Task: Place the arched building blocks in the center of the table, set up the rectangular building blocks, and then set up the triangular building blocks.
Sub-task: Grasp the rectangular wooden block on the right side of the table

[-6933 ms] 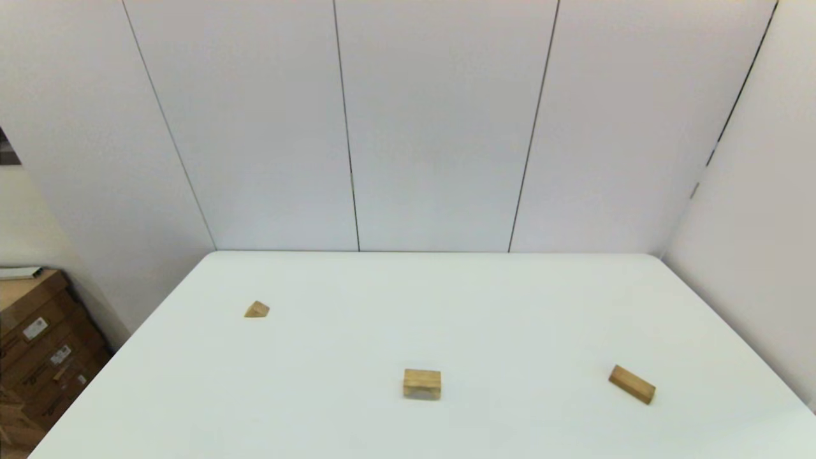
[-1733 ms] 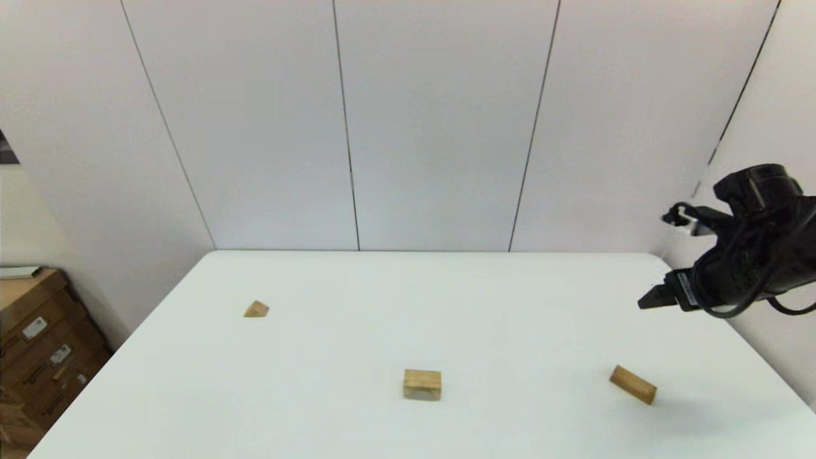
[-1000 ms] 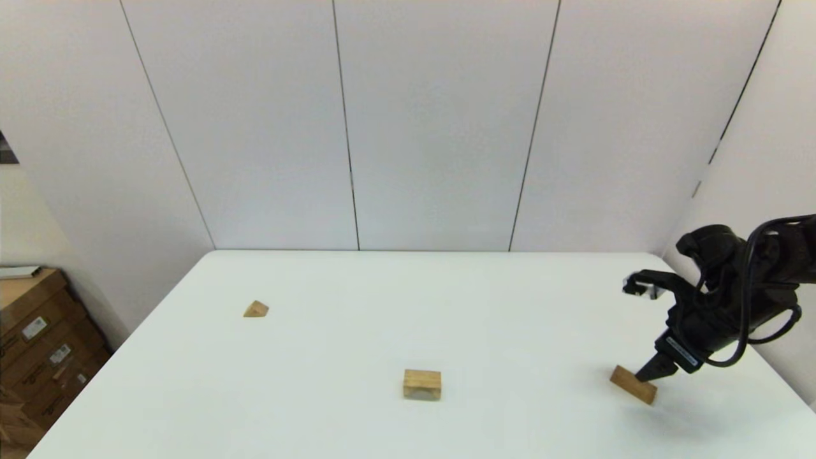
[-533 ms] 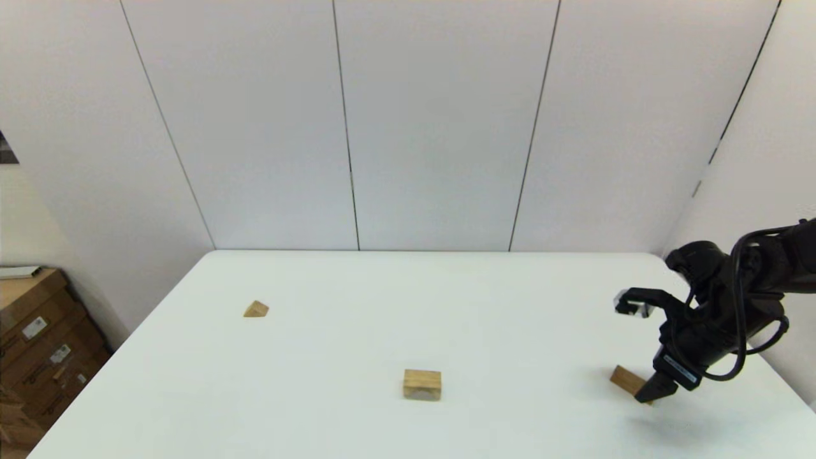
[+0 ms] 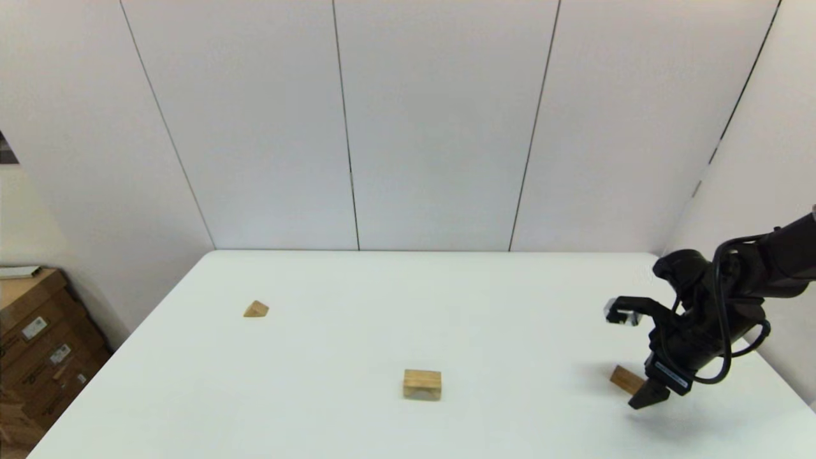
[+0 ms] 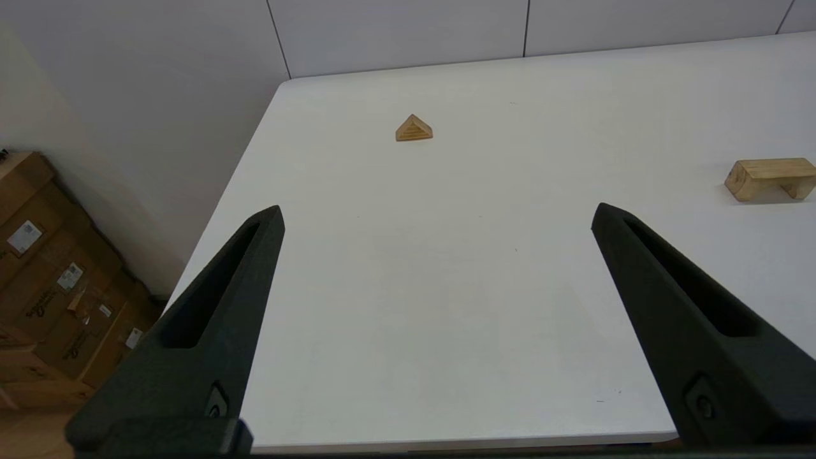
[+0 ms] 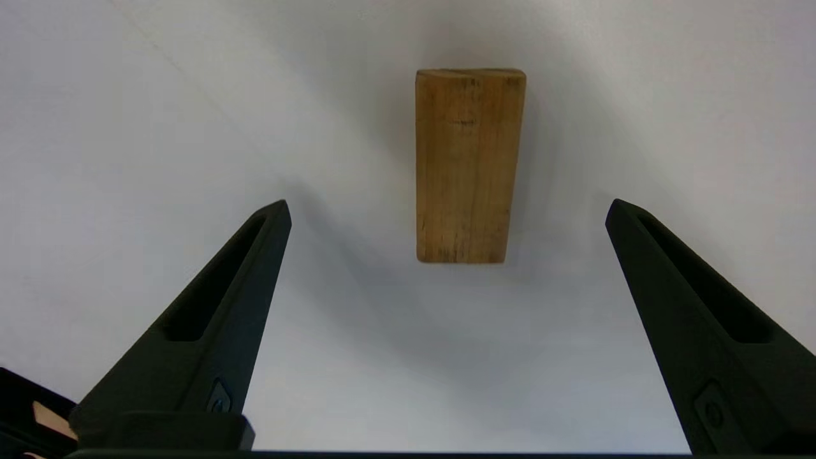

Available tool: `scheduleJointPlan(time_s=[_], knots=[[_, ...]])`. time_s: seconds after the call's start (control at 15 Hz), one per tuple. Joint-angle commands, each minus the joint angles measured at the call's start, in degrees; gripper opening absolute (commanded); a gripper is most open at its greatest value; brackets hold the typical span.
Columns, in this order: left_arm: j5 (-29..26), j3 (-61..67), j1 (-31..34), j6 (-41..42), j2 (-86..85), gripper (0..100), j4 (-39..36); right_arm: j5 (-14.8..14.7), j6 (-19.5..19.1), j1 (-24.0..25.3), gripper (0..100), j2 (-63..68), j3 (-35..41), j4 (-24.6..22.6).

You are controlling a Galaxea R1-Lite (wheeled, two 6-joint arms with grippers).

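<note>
The arched block (image 5: 422,384) lies near the middle front of the white table (image 5: 408,299); it also shows in the left wrist view as the arched block (image 6: 770,178), notch facing down. The triangular block (image 5: 256,309) sits far left, and the triangular block (image 6: 414,129) lies ahead of my open left gripper (image 6: 438,213), which hovers at the table's near left edge. At the right, my right gripper (image 5: 644,394) points down just over the rectangular block (image 5: 625,378), partly hiding it. In the right wrist view the rectangular block (image 7: 470,166) lies flat between the wide-open fingers of the right gripper (image 7: 447,206), untouched.
Stacked cardboard boxes (image 5: 38,344) stand on the floor left of the table, also visible as cardboard boxes (image 6: 51,280). A panelled wall runs behind the table's far edge. The table's right edge lies close to the right arm.
The right arm came into view from the right and dropped down onto the rectangular block; in the last half second it sank a little lower and leftward. The blocks have not moved.
</note>
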Motion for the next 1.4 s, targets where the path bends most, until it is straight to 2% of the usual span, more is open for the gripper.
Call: scheduleJointPlan(time_s=[0.07,0.6,0.8,1.4], knots=[[0.0,0.0,0.0,0.0,0.1,100,0.0,-0.1,-0.3,1.2,100,1.0,-0.1,0.1],[0.0,0.0,0.0,0.0,0.1,100,0.0,-0.5,-0.1,2.1,100,2.6,-2.5,-0.5],[0.0,0.0,0.0,0.0,0.1,100,0.0,-1.8,-0.1,1.7,100,3.9,-3.3,-0.5],[0.0,0.0,0.0,0.0,0.1,100,0.0,-2.7,-0.1,2.0,100,4.4,-3.7,-2.2]])
